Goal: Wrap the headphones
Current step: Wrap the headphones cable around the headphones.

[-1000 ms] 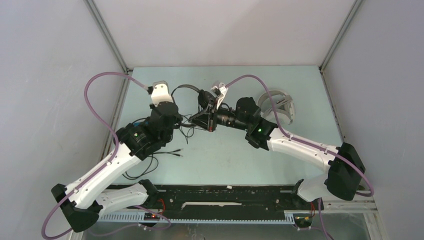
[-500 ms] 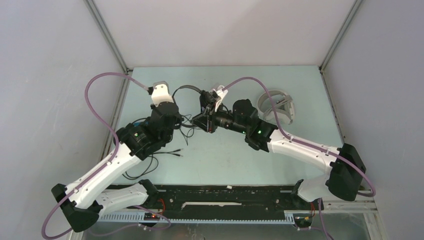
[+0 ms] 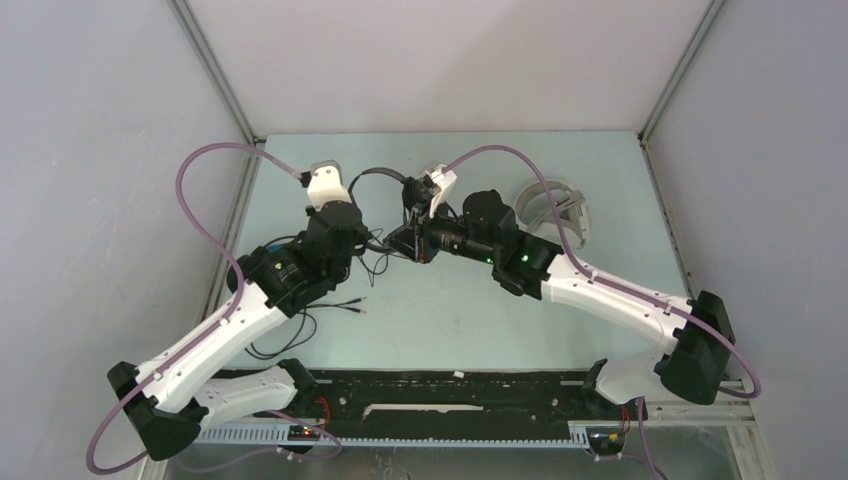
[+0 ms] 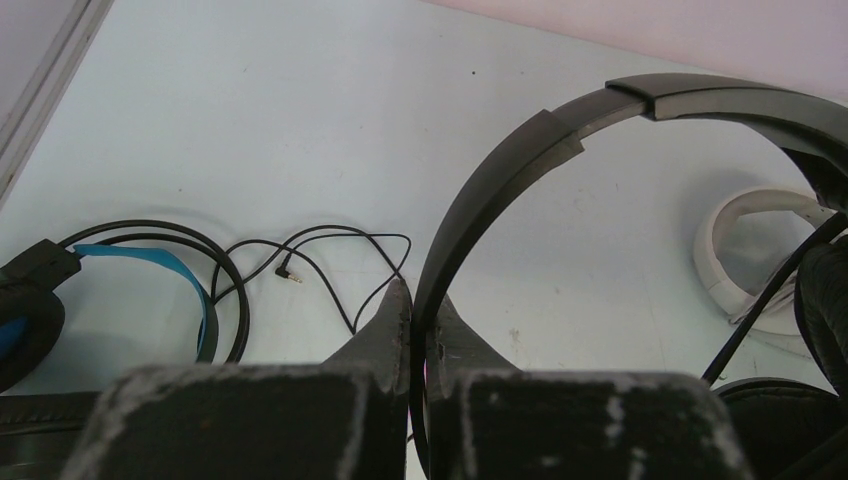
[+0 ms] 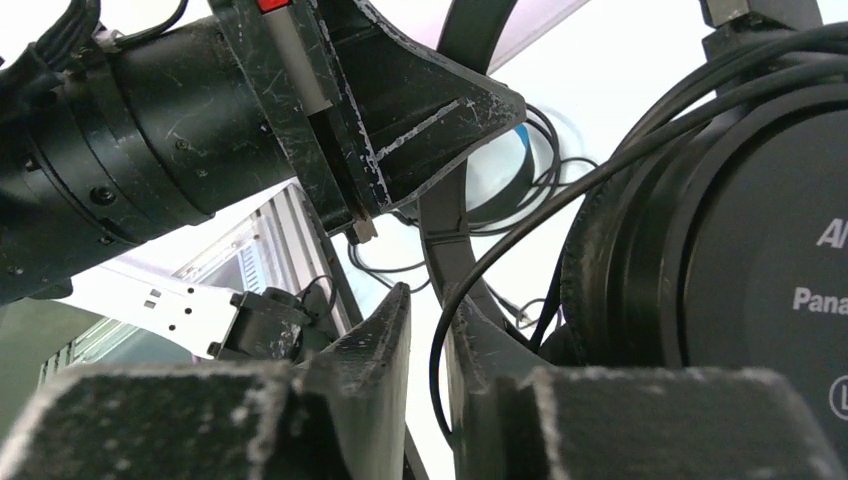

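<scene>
My left gripper (image 4: 418, 300) is shut on the thin headband (image 4: 520, 160) of the bulky black headphones, holding them up near the table's middle back (image 3: 375, 175). Their big ear cup (image 5: 740, 250) hangs right beside my right gripper (image 5: 428, 310). That gripper's jaws stand a little apart, and the black cable (image 5: 436, 350) runs loose through the gap, lying against the right finger. In the top view the right gripper (image 3: 415, 240) faces the left gripper (image 3: 375, 240) closely. White headphones (image 3: 555, 205) rest at the back right. Headphones with a blue-lined band (image 4: 150, 258) lie at the left.
A thin black cable with a jack plug (image 4: 285, 272) lies looped on the table beside the blue-lined set, and more cable trails toward the front left (image 3: 345, 303). Walls close the table on the left, back and right.
Both wrists have shifted slightly toward the back with the black headphones between them. The right jaws have eased apart a little around the cable. The left grip is unchanged.
</scene>
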`<state>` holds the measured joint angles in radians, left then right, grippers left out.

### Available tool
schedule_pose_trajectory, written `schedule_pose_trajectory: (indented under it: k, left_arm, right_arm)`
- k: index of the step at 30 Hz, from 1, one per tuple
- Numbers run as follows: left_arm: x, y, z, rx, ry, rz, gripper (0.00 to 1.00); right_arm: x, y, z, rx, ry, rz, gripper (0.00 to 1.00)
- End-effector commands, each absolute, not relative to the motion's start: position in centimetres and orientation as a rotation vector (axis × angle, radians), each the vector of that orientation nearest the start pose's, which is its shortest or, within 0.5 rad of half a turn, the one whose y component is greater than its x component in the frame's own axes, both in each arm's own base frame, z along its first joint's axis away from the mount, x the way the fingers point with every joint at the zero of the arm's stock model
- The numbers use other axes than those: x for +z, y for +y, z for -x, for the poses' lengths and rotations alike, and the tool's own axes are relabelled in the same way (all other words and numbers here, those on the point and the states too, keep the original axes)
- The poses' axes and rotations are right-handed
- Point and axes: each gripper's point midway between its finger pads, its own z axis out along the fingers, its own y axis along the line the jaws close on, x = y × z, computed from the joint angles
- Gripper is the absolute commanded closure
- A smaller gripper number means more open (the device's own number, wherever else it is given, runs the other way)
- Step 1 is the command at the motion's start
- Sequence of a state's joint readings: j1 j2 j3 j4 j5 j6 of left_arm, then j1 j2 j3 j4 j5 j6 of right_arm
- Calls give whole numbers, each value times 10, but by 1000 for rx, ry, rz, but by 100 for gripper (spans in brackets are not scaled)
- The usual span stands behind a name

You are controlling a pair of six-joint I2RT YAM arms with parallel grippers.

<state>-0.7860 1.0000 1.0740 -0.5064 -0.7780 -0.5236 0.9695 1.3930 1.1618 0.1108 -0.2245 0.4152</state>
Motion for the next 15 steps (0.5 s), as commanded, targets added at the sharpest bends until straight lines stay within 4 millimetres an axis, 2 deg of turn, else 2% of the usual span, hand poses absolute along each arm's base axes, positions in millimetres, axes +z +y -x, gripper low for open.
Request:
schedule_pose_trajectory:
  k: [1, 4, 10, 15]
  left_arm:
    - [349, -136, -296, -252, 1709, 370, 100]
    - [349, -138, -298, -250, 1714, 366, 100]
    - [346, -141, -301, -252, 1725, 360, 100]
    - [347, -138, -301, -244, 1722, 366, 100]
  right_arm:
    - [328, 407, -218, 1179, 1754, 606, 76]
    - [326, 403, -222, 1150, 1790, 572, 75]
    - [322, 398, -228, 1097, 1816, 537, 81]
    - [326, 393, -228, 1086, 1825, 524, 73]
